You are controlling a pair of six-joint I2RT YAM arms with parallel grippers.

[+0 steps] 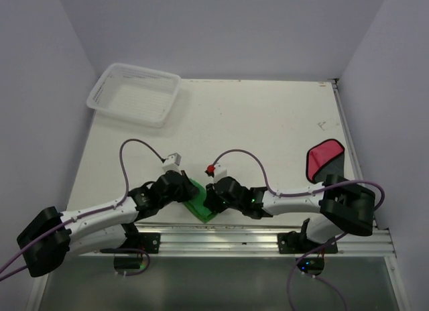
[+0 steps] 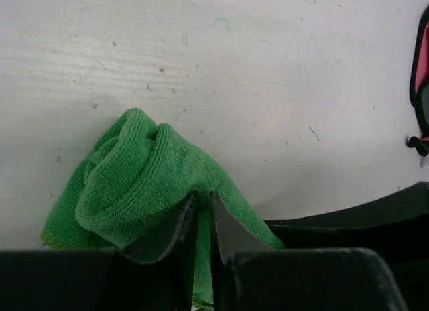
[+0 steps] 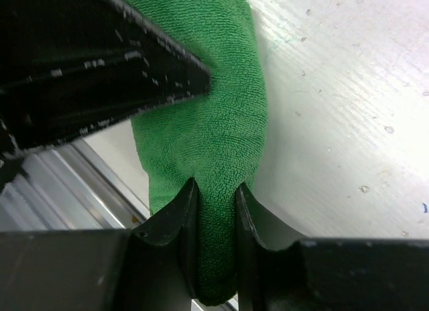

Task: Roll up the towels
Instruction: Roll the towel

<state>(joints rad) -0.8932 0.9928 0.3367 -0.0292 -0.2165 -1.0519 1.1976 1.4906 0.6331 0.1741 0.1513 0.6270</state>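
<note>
Green terry cloth is lying bunched between my two grippers at the near edge of the table point(image 1: 268, 123). This green towel point(image 1: 201, 204) is only loosely rolled: in the left wrist view its far end is curling into a soft spiral, while the rest is trailing back under my fingers. The red towel point(image 1: 325, 157) is lying well apart by the table's right edge, not rolled, with its dark underside showing.

I am judging the loose spiral to be the main danger. If one grip is slackening while the other is pulling, the coil could spring open and the roll would be lost. The cloth is also sitting right at the table's lip, beside the metal rail point(image 1: 234, 237), so a tug toward me could drag it over the edge. My two wrists are crowding close together over the towel, too, so a careless swing could knock one against the other.

My right gripper point(image 3: 214, 190) is pinching a fold of the green towel. Its jaws are standing narrow, with cloth filling the gap between them. My left gripper point(image 2: 202, 214) is showing only a thin slit between its fingertips, which are resting against the rolled cloth. A sliver of green is showing low in that slit, but I cannot tell whether it is truly gripping or merely pressing there.
</note>
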